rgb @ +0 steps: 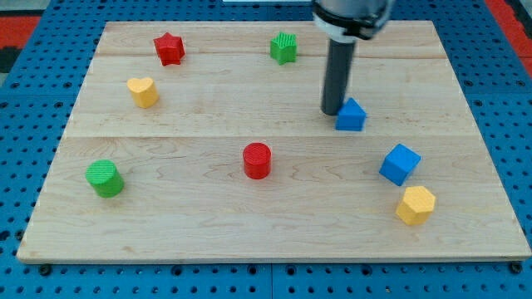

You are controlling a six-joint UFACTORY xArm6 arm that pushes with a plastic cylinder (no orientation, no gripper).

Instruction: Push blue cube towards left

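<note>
Cube (400, 164), blue plastic, apart from my tip (334, 113), toward view's bottom right. Tool (337, 75), plain dark rod, pinching nothing, touching peaked blue block (351, 116). Pale wooden tabletop (208, 216).

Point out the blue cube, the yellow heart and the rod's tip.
blue cube (400, 164), camera view, its top face.
yellow heart (143, 91), camera view, its middle.
my tip (333, 111), camera view, rod's very end.
</note>
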